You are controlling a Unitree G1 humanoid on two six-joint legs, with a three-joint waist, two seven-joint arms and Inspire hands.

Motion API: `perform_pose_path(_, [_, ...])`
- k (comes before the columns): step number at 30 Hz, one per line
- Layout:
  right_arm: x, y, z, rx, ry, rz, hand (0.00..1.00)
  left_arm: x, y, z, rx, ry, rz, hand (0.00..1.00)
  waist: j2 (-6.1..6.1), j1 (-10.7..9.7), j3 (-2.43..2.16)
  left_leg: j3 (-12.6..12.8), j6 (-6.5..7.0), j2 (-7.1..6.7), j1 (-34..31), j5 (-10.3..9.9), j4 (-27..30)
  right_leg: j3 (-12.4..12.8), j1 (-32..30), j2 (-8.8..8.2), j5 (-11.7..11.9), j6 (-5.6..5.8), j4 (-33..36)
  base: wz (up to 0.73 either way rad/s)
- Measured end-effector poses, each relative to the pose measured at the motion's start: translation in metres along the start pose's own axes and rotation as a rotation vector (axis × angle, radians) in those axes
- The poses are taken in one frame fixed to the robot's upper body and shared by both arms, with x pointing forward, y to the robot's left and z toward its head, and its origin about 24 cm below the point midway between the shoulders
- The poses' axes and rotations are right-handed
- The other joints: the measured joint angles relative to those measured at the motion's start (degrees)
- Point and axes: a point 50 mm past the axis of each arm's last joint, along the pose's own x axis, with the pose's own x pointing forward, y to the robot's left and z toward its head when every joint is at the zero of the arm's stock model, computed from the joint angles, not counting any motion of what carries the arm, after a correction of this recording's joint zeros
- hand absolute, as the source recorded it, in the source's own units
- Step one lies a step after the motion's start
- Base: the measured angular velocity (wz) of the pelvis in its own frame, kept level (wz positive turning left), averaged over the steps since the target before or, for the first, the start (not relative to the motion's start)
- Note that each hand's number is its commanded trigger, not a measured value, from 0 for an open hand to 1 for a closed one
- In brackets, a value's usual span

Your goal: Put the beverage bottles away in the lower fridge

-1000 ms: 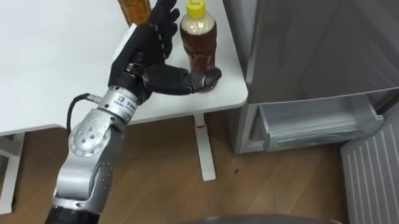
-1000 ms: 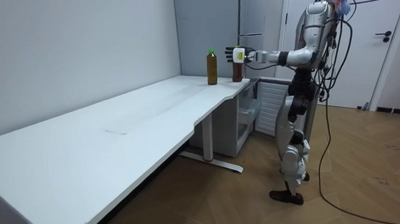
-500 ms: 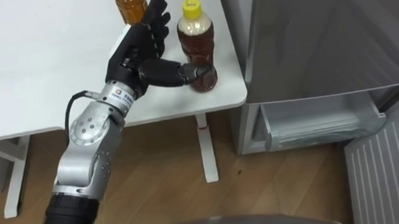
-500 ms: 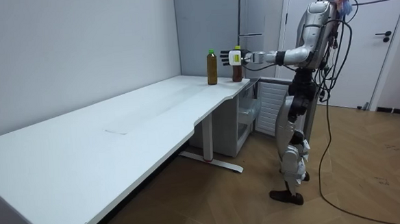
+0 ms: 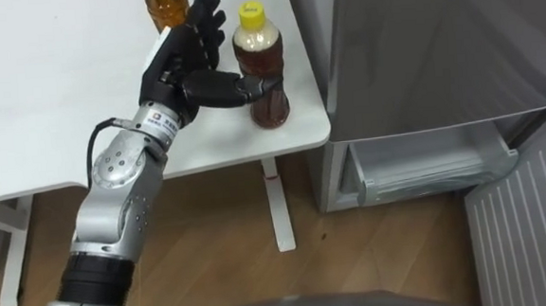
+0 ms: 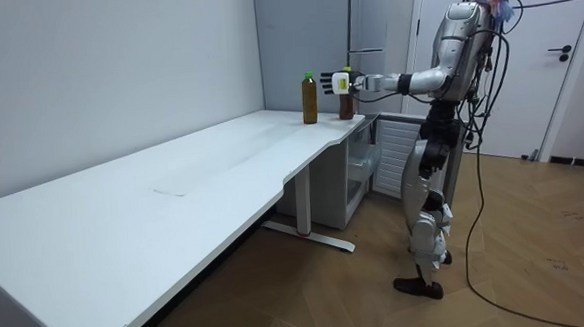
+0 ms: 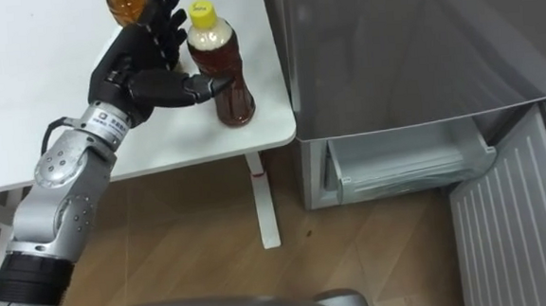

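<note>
Bottle (image 5: 261,51) at white table (image 5: 42,110) corner | fridge (image 5: 419,49) beside | left hand (image 5: 175,69) fingers (image 5: 204,29) straight, thumb touching

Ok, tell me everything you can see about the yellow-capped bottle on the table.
The yellow-capped bottle looks like clear plastic, filled with brown drink, with its cap on. It stands upright near the corner of the white table, next to the fridge. The left hand has its thumb lying across the bottle's front, with straight fingers rising at the bottle's left side. A second bottle stands apart from it, behind the hand.
</note>
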Motion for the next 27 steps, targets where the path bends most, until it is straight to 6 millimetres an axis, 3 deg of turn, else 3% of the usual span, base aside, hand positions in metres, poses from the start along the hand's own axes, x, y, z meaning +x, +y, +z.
perform_pose_path(19, [-0.0003, 0.0014, 0.0058, 0.019, -0.021, -0.003, 0.00, 0.0096, 0.0015, -0.0009, -0.031, 0.023, -0.035, 0.00, 0.04, -1.34, -0.29, 0.49, 0.00, 0.02, -0.01, 0.00, -0.31, 0.54, -0.35, 0.00, 0.01, 0.00, 0.07, -0.01])
perform_pose_path(27, [-0.0003, 0.0018, 0.0052, 0.018, -0.018, -0.001, 0.00, 0.0095, 0.0039, -0.0063, -0.043, 0.045, -0.024, 0.00, 0.20, -1.63, -0.40, 1.45, 0.01, 0.04, 0.60, 0.01, -0.83, 1.84, -0.44, 0.03, 0.01, 0.00, 0.06, -0.06])
